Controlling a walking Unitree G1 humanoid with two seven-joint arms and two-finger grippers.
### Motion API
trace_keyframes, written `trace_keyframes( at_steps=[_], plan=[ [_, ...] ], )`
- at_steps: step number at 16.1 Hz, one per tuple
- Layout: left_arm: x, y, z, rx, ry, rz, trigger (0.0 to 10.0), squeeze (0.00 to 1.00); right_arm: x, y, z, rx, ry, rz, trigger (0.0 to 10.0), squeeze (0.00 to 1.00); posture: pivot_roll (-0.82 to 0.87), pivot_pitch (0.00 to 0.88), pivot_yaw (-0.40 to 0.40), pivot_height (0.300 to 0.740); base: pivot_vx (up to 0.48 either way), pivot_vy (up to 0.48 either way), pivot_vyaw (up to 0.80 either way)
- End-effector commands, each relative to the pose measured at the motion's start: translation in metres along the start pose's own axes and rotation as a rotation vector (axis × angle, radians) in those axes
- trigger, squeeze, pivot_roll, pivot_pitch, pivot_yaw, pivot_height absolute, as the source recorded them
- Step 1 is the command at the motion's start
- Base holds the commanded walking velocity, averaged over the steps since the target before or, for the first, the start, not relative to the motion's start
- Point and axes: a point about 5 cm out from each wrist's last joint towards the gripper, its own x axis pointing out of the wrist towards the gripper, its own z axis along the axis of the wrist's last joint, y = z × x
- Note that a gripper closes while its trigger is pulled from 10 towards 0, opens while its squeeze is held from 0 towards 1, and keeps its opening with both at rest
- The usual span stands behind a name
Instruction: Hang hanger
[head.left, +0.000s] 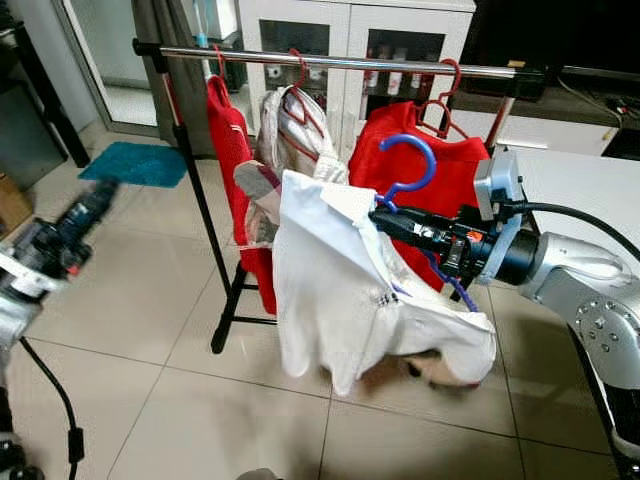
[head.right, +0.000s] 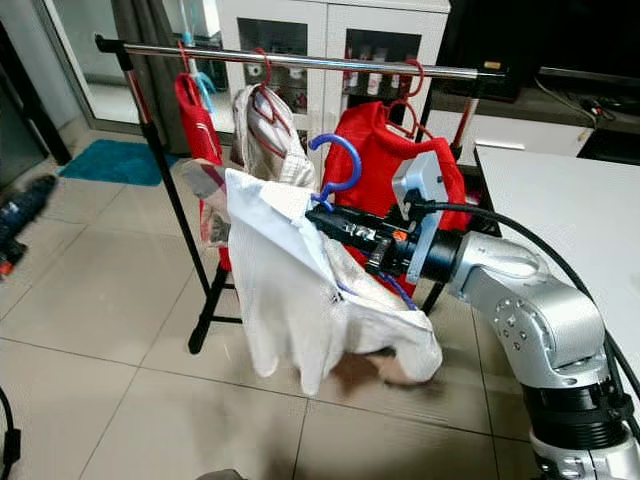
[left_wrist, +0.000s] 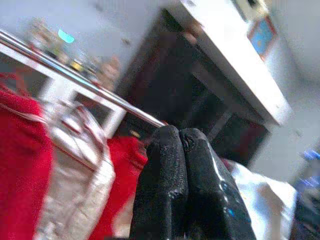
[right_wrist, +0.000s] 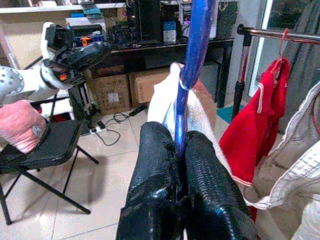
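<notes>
We stand on a tiled floor (head.left: 130, 300) before a clothes rack (head.left: 330, 62) hung with red garments (head.left: 430, 175). Our right hand (head.left: 385, 222) is clenched on the blue hanger (head.left: 412, 165), which carries a white shirt (head.left: 330, 285) just below the rail's middle. Our left hand (left_wrist: 182, 190) is clenched on nothing, raised near the rack's left end.

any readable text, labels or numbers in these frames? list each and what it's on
None can be read.
Boxes and items on the dark desk shelf behind the blue hanger: print too small.
Bottles in the white cabinet: labels blurred.
Framed picture on the wall: blurred.
</notes>
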Motion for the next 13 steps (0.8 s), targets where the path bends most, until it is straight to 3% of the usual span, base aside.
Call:
trace_keyframes(
  at_steps=[1, 2, 3, 4, 5, 13],
  plan=[
    [0.001, 0.003, -0.001, 0.033, 0.01, 0.042, 0.0, 0.0, -0.001, 0.004, 0.008, -0.022, -0.04, 0.03, 10.0, 0.0, -0.03, 0.0, 0.041, 0.74, 0.0, 0.0, 0.0],
    [0.003, 0.001, -0.015, 0.12, 0.143, 0.058, 0.0, 0.0, 0.0, 0.004, 0.008, -0.022, -0.042, 0.032, 10.0, 0.0, -0.03, 0.0, 0.039, 0.74, 0.0, 0.0, 0.0],
    [0.005, 0.001, -0.025, 0.184, 0.229, 0.068, 10.0, 0.0, 0.0, 0.005, 0.009, -0.021, -0.046, 0.035, 10.0, 0.0, -0.02, 0.0, 0.038, 0.74, 0.0, 0.0, 0.0],
    [0.008, -0.005, -0.04, 0.228, 0.333, 0.008, 10.0, 0.69, 0.001, 0.007, 0.012, -0.021, -0.055, 0.045, 10.0, 0.0, -0.02, 0.0, 0.037, 0.74, 0.0, 0.0, 0.0],
    [0.011, -0.007, -0.043, 0.222, 0.319, -0.013, 10.0, 1.0, 0.003, 0.009, 0.014, -0.02, -0.06, 0.056, 10.0, 0.0, -0.03, 0.0, 0.042, 0.74, 0.0, 0.0, 0.0],
    [0.019, -0.014, -0.05, 0.146, 0.318, -0.127, 10.0, 1.0, 0.003, 0.016, 0.018, -0.029, -0.066, 0.114, 10.0, 0.0, -0.03, 0.0, 0.05, 0.74, 0.0, 0.0, 0.0]
  ],
)
